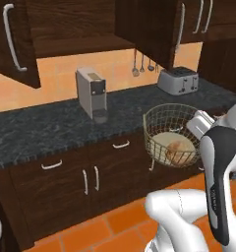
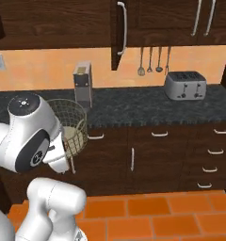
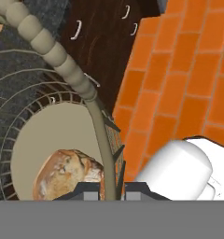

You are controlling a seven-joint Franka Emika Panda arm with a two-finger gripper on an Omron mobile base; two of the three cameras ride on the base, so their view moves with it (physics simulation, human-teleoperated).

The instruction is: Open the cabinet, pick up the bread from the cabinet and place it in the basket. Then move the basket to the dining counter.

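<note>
The tan wire basket (image 1: 164, 129) hangs in the air just in front of the black counter's edge, over the low cabinet doors. My gripper (image 1: 193, 129) is shut on its right rim; in the hand view the rim wire (image 3: 53, 51) runs down between my gripper's (image 3: 109, 190) fingertips. The golden-brown bread (image 1: 178, 150) lies on the basket's flat base, also seen as the bread (image 3: 67, 173) close under the hand. From the right, my arm covers part of the basket (image 2: 72, 123). The wall cabinet (image 1: 75, 29) stands open, its doors swung out. The dining counter is out of view.
A grey coffee machine (image 1: 92, 93) and a silver toaster (image 1: 178, 80) stand on the black speckled counter (image 1: 36, 130). Kitchen utensils (image 1: 142, 65) hang on the wall. Low cabinets (image 1: 90, 177) face an orange tiled floor (image 2: 157, 216).
</note>
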